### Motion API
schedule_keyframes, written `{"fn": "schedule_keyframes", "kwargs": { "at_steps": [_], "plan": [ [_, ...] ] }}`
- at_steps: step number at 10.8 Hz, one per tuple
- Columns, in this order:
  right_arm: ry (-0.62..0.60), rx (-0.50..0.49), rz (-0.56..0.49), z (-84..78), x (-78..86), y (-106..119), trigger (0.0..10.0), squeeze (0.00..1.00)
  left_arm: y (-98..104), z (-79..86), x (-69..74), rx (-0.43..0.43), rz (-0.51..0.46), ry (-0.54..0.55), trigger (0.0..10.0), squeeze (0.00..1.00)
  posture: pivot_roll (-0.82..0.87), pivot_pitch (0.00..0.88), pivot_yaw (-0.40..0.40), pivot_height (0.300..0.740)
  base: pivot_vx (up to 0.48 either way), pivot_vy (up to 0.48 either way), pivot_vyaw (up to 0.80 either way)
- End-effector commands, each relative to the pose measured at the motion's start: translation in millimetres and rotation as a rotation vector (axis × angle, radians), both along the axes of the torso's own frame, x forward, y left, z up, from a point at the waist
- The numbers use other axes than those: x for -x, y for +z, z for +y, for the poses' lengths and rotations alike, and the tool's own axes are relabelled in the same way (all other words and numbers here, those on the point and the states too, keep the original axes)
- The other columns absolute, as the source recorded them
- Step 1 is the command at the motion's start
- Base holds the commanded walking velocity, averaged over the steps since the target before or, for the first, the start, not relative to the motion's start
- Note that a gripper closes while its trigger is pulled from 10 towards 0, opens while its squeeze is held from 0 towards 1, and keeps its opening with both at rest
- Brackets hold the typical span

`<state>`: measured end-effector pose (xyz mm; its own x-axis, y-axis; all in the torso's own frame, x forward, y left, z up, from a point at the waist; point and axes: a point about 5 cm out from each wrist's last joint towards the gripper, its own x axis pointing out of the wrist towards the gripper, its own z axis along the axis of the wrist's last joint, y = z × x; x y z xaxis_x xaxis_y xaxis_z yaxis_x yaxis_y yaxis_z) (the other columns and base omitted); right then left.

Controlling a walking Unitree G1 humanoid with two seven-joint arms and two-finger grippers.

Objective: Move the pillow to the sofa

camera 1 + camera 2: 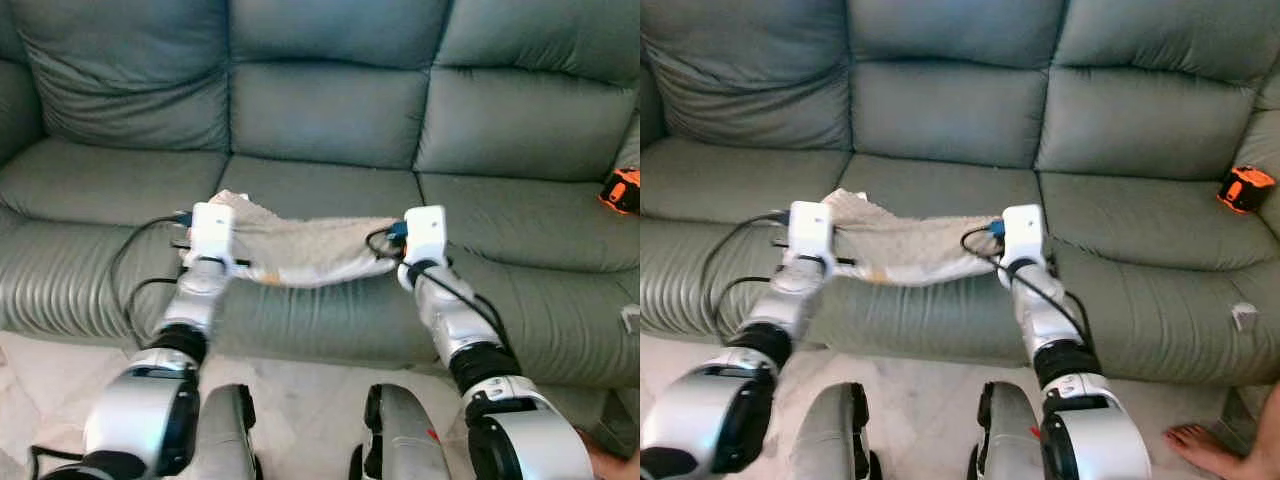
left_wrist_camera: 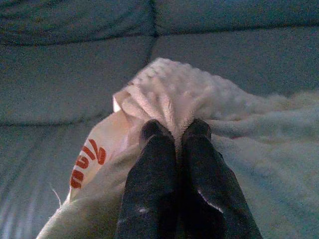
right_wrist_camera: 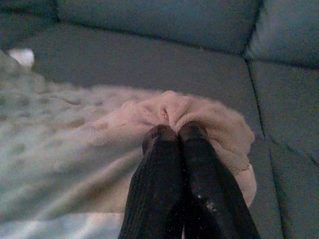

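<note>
Left wrist view, left end effector (image 2: 174, 130) pinching pillow (image 2: 199, 99) beside red-printed tag (image 2: 87, 159), right end effector (image 3: 174, 132) clamping opposite corner above sofa (image 1: 320, 110)

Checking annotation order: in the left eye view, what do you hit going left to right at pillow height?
left end effector shut on the pillow's left end → pillow slung between the end effectors → right end effector shut on its right end → orange and black object on the far right seat.

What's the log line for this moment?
left end effector: shut on pillow | right end effector: shut on pillow | pillow: over sofa middle seat
</note>
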<state>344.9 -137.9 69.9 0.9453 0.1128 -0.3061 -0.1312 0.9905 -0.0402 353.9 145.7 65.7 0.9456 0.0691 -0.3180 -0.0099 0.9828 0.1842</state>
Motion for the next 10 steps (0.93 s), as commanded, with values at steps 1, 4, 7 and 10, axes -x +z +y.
{"fn": "schedule_keyframes", "kwargs": {
  "at_steps": [1, 4, 7, 10],
  "plan": [
    [0.003, 0.016, -0.017, 2.0, -3.7, 4, 10.0, 0.0, 2, -12.0, -1.8, 0.0, 0.005, -0.051, 10.0, 0.0, -0.07, 0.09, -0.053, 0.615, 0.0, 0.0, 0.0],
    [-0.026, 0.047, -0.038, -8.2, -4.8, 3, 10.0, 1.0, 3, -32.3, -3.0, 0.023, 0.002, -0.102, 10.0, 1.0, -0.08, 0.081, -0.053, 0.615, 0.0, 0.0, 0.0],
    [-0.003, 0.021, -0.037, 0.1, -4.0, 0, 10.0, 1.0, 19, -33.6, -12.5, -0.075, -0.067, -0.073, 10.0, 1.0, -0.08, 0.07, -0.049, 0.615, 0.0, 0.0, 0.0],
    [0.009, 0.022, -0.028, 1.7, -1.8, -4, 10.0, 1.0, 23, -38.2, -13.9, -0.103, -0.099, -0.076, 10.0, 1.0, -0.08, 0.066, -0.047, 0.615, 0.0, 0.0, 0.0]
  ]
}}
